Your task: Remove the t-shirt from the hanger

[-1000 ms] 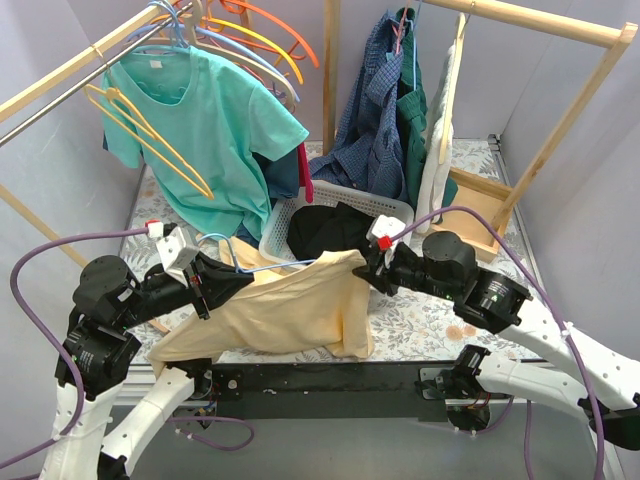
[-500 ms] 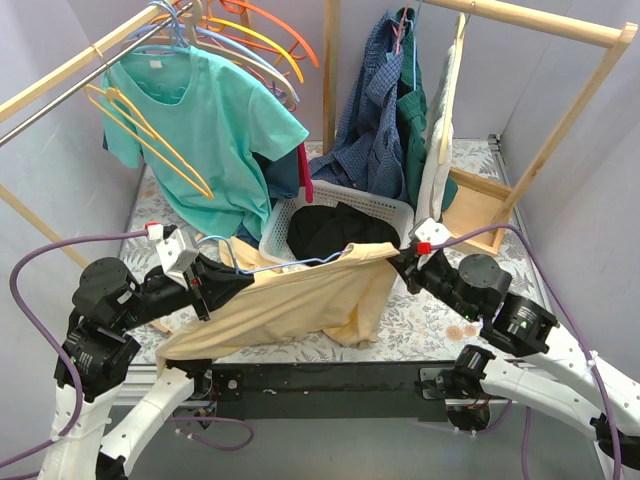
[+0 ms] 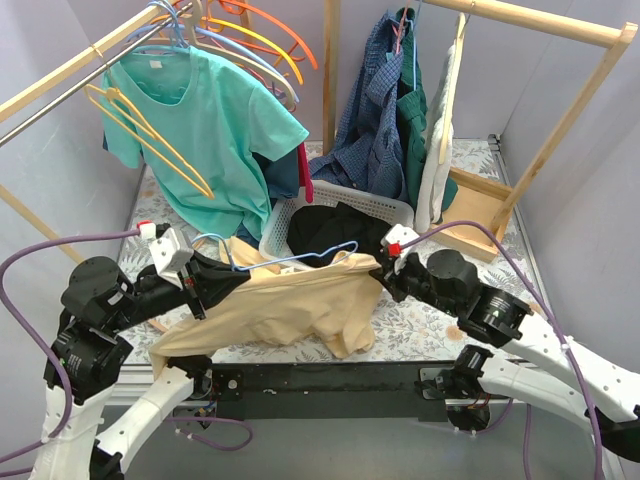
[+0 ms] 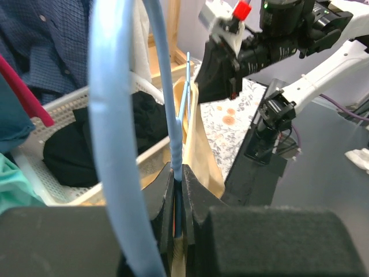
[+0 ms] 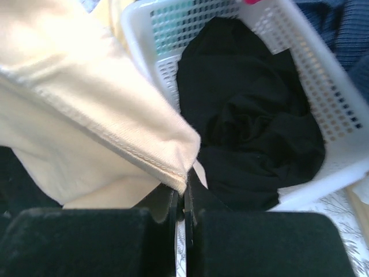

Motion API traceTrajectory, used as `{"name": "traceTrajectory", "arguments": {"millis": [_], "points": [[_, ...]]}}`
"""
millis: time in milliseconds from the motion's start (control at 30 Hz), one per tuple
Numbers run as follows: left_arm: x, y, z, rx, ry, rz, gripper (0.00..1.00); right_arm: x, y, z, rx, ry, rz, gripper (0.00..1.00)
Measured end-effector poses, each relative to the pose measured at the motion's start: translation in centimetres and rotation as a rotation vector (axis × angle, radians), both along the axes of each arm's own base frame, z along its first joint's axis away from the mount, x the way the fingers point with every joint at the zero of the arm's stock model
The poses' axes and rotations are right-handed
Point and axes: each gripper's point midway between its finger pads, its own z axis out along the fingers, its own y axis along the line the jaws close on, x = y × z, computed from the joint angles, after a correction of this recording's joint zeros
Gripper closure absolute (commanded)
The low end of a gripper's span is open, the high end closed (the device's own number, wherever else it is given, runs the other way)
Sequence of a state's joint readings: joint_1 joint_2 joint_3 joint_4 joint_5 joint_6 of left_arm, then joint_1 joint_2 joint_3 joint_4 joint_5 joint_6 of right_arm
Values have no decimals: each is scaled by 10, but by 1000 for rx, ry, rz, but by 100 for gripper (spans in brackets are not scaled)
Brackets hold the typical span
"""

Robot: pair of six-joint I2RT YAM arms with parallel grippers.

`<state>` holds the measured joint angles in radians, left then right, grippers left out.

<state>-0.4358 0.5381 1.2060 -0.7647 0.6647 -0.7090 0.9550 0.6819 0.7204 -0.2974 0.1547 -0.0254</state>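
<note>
Now the left gripper (image 4: pixel 180 190) clenches the light-blue hanger (image 4: pixel 109 144), and the right gripper (image 5: pixel 185 202) pinches an edge of the cream t-shirt (image 3: pixel 290 305). Shirt and hanger stretch lengthwise between both jaws above the bench's (image 3: pixel 430 322) near edge.

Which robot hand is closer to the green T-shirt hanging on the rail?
Left. The left hand is raised, just in front of the green T-shirt; the right hand is off to the right, before the white basket.

A pale yellow t-shirt (image 3: pixel 290 305) hangs stretched and rumpled just in front of the white basket (image 3: pixel 275 235). 1 light-blue wire hanger (image 4: pixel 166 115) lies partly inside it, with 1 end bared by the basket's front rim.
</note>
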Motion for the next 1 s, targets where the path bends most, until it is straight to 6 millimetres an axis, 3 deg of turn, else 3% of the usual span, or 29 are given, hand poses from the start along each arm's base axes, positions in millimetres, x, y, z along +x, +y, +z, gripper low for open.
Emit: {"name": "traceTrajectory", "arguments": {"millis": [233,267,333,367,467,600,700,833,933,1000], "points": [[10,2,2,16,-20,42,100,-22,27,-23,-30,114,187,99],[12,1,1,20,-17,42,100,-26,31,-26,-33,134,216,94],[19,-1,-1,32,-12,48,100,-34,36,-33,-48,178,264,63],[23,-2,-3,38,-8,51,100,-37,38,-35,-52,198,279,42],[36,-6,-10,61,3,58,100,-43,40,-29,-48,218,305,31],[57,-14,-25,105,46,64,100,-48,39,12,24,157,340,25],[70,-22,-33,126,76,52,100,-58,39,71,119,57,402,24],[77,-34,-42,145,109,-4,100,-65,41,133,180,-54,474,25],[76,-44,-50,155,144,-77,100,-57,51,156,173,-110,490,25],[74,-49,-53,159,164,-116,100,-49,59,155,140,-118,495,26]]}}
